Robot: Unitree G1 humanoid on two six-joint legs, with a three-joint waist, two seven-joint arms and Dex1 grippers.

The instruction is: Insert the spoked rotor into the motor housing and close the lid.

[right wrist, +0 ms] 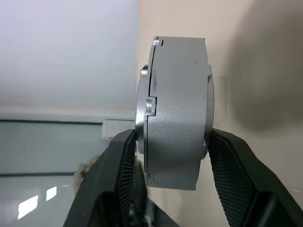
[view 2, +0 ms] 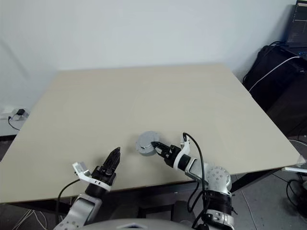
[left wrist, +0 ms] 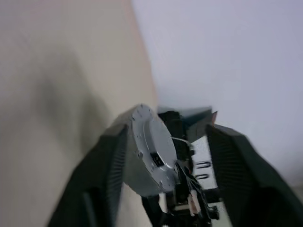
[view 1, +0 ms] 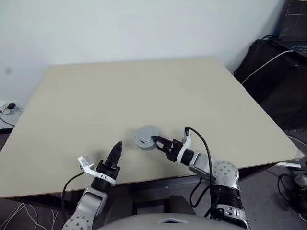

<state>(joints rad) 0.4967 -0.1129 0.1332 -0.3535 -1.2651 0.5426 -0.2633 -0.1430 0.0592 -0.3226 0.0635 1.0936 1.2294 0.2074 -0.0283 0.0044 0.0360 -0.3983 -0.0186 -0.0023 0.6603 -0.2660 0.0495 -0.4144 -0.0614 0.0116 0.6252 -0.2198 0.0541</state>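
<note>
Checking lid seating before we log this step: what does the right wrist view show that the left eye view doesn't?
Right wrist view alone: the seam where the lid meets the motor housing, with small tabs along it, and the ribbed fingers gripping both flat faces.

Left eye view alone: the left pincer open and apart from the assembly, and the black bag by the wall.

Both: the table top, and the right pincer shut on the closed housing.

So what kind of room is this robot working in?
Probably an office or lab workspace. A plain beige table stands against a bare white wall, a laptop sits on dark bags or cases at the right, and loose cables trail on the floor.
</note>
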